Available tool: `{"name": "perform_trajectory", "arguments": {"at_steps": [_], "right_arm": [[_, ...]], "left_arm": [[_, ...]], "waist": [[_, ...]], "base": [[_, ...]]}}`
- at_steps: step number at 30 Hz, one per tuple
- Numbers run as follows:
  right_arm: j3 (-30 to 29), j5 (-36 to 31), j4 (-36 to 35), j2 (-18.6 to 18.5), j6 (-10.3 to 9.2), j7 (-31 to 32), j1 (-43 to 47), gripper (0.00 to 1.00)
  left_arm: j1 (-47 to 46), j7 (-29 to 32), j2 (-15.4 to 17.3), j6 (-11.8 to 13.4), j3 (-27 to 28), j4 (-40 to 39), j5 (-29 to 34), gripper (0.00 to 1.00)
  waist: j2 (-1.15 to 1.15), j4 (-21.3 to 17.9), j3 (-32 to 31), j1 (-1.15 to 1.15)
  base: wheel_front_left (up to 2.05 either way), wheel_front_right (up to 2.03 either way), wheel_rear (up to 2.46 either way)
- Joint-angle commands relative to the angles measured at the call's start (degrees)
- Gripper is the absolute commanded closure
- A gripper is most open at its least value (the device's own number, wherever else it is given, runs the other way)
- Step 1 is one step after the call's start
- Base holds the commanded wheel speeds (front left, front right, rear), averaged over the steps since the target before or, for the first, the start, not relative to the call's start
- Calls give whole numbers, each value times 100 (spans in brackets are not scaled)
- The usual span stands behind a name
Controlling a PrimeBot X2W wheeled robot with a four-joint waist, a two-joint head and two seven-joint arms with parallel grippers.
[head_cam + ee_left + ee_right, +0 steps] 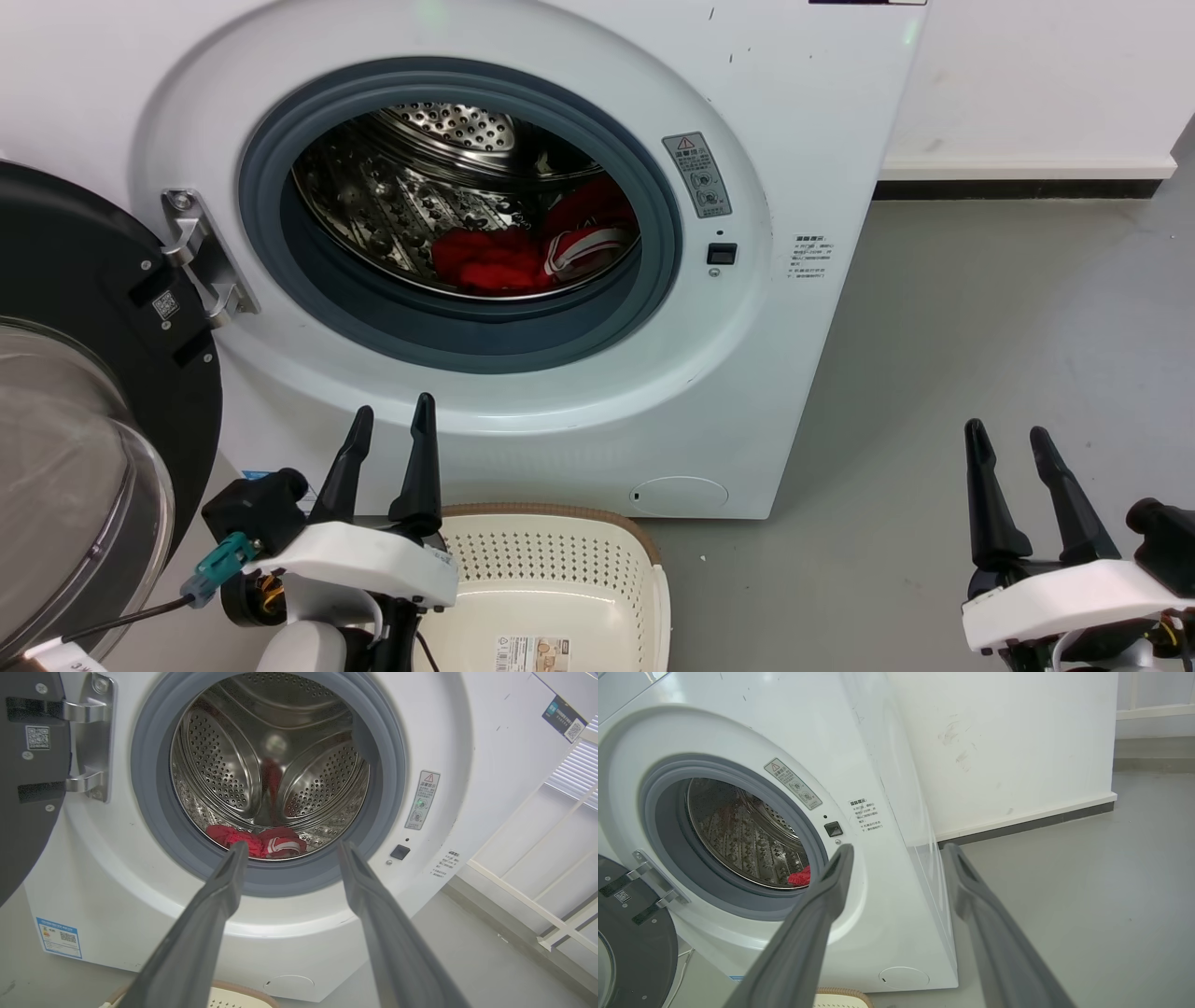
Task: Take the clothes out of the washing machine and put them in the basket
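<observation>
Two dark fingers [422,457] stand apart on my left gripper [394,406], and nothing is between them. It is low on the left, just in front of the washing machine [579,439]. The fingers point up at the round hole. My right gripper [1006,429] is well off to the right, over the grey floor [980,317]. Its fingers are spread wide too, and it holds nothing.

The clothes [523,254] are inside the machine. They are a red heap with white stripes. They lie at the bottom of the shiny steel drum [420,187], a bit to the right. I am not touching them. From my left wrist I see the red heap far in, past the grey ring [149,812], in the gap between my two fingers. From my right wrist I see just a little red bit at the edge of the hole.

The door [112,308] is swung wide open on the left. It has a black frame and a round glass that bulges out. It hangs on a silver hinge [201,252].

The basket [560,560] sits on the floor, right in front of the machine and below the hole. It is cream with lots of little holes and a brown rim. A paper label [532,653] shows on its bottom. My left gripper is just beside its back left corner.
</observation>
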Motion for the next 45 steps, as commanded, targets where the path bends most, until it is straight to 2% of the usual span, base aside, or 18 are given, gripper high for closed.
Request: {"name": "perform_trajectory", "arguments": {"at_steps": [1,16,45], "right_arm": [[-9,-200,-100,7,1,-33,11,0],[-20,-1001,-186,8,0,-129,124,0],[-63,-2153,-285,12,-1,-273,257,0]], "left_arm": [[-133,-58,10,23,-21,-41,196,0],[-155,-257,9,74,-98,29,1006,0],[-201,-572,8,252,-208,285,2140,0]], "waist": [[0,4,0,0],[0,18,8,0],[0,61,15,0]], "base": [[0,0,0],[0,0,0],[0,0,0]]}}
